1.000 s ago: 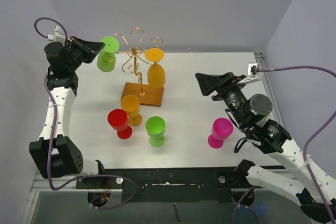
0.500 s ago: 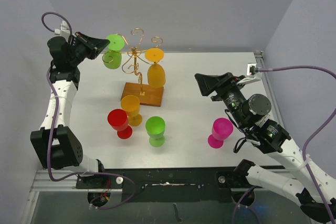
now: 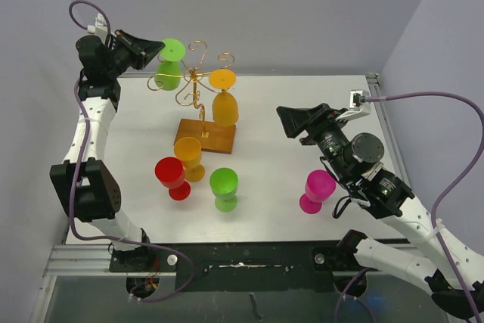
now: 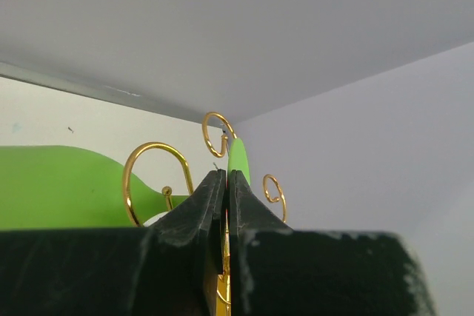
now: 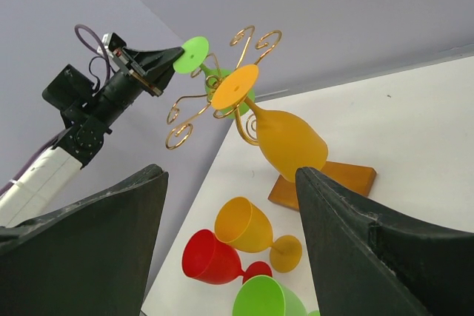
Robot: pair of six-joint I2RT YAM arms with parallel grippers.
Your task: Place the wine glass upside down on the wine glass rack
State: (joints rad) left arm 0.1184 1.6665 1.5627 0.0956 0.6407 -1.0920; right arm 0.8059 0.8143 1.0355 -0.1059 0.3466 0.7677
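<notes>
Lilac-grey walls closed in a white desk (image 3: 302, 96), with the wine glass rack (image 3: 198, 81) standing toward the back on its brown wooden base (image 3: 205, 135). The left gripper (image 3: 153, 49) was raised high at the rack's left side, its jaws pinched tight on the rim of the flat foot of a green wine glass (image 3: 169, 76). That glass hung upside down, foot uppermost and bowl below, among the rack's left scroll arms. In the left wrist view a gold curl crossed in front of its stem, but whether the wire bore any of its weight could not be told. An orange glass (image 3: 225, 107) hung inverted from the rack's right side, bowl down above the base.

Four more glasses stood upright on the desk: a yellow-orange glass (image 3: 189, 155) just in front of the base, a red glass (image 3: 172, 177) touching it on the left, a second green glass (image 3: 224, 187) near them, and a magenta glass (image 3: 318, 189) well apart to the right. The right gripper (image 3: 293, 120) hovered above the desk right of the rack, jaws spread wide and holding nothing.
</notes>
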